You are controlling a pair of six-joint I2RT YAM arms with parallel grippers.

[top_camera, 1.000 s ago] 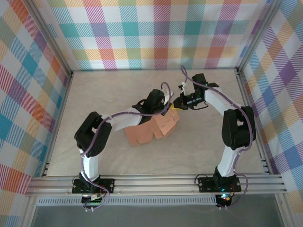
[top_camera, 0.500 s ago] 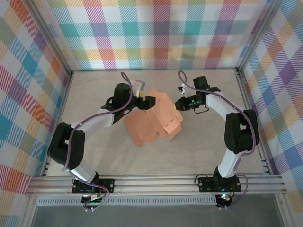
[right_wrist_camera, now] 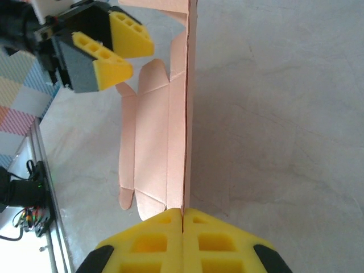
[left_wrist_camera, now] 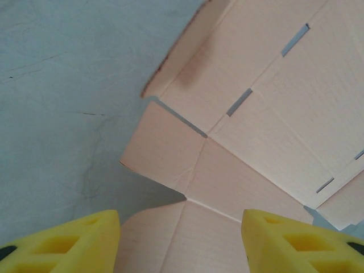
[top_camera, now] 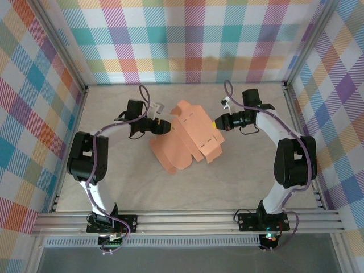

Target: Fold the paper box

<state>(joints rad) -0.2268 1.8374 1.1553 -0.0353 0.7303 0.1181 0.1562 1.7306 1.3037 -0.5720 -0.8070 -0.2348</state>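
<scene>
Pulled back left of the salmon-orange thin-card die-cut sheet (top_camera: pixel 190 139), left gripper (top_camera: pixel 163 126) jaws apart, empty. Clamped edge-on by right gripper (right_wrist_camera: pixel 182 224) alone, seemingly half-raised; may sag or twist free.

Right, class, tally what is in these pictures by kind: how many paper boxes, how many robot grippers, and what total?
paper box: 1
grippers: 2 (left gripper, right gripper)
total: 3

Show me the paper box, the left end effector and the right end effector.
paper box (top_camera: pixel 190 139): top external view, central panel.
left end effector (top_camera: pixel 164 127): top external view, between fingertips.
right end effector (right_wrist_camera: pixel 182 219): right wrist view, between fingertips.
</scene>
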